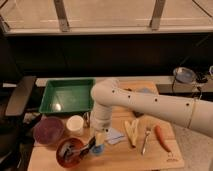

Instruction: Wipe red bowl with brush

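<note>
The end effector (95, 142) hangs low over the tabletop (120, 158), just right of the red bowl (62, 152) at the front left; its grip cannot be told. The brush (80, 151) slants out of that bowl toward it. A blue cup (98, 149) crowds beneath. A white cup (75, 124), purple bowl (47, 131) and green tray (65, 97) sit behind, with a fork (146, 140) to the right.

Red bowl (69, 152): round, orange-red, upright at front-left of the wooden board (150, 161). Brush (81, 151): dark handle slants down-left across the bowl's right rim, lower end inside. Gripper (95, 142) sits at the handle's upper end, just right of the bowl.
</note>
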